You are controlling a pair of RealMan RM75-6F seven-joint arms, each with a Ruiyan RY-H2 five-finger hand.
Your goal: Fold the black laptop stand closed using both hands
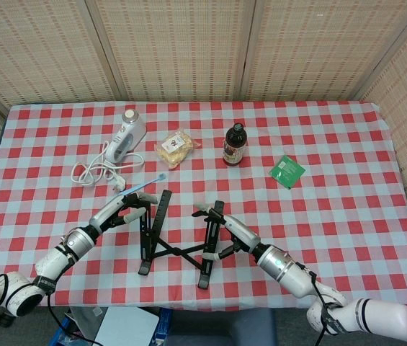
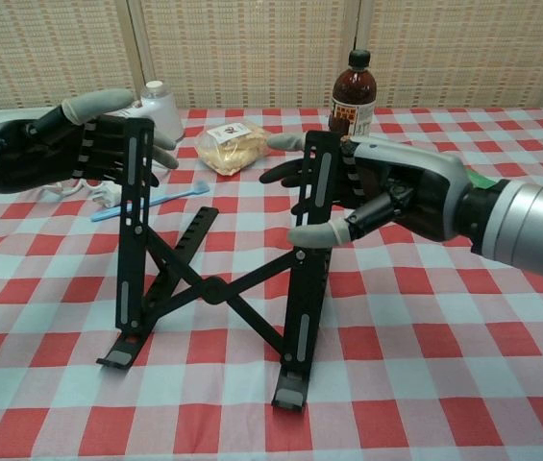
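Observation:
The black laptop stand (image 1: 176,249) stands open on the checked tablecloth, its two rails tilted up and joined by crossed links (image 2: 215,288). My left hand (image 2: 69,139) holds the upper part of the left rail (image 2: 135,192) from the outside, with fingertips showing past the rail's inner edge. My right hand (image 2: 386,197) wraps the upper part of the right rail (image 2: 311,240), thumb in front and fingers reaching past it. In the head view the left hand (image 1: 127,211) and right hand (image 1: 226,232) flank the stand near the table's front.
Behind the stand lie a blue toothbrush (image 1: 142,187), a white corded appliance (image 1: 127,137), a bagged snack (image 1: 176,148), a brown bottle (image 1: 235,144) and a green packet (image 1: 287,171). The table's front edge (image 1: 210,306) is just in front of the stand's feet.

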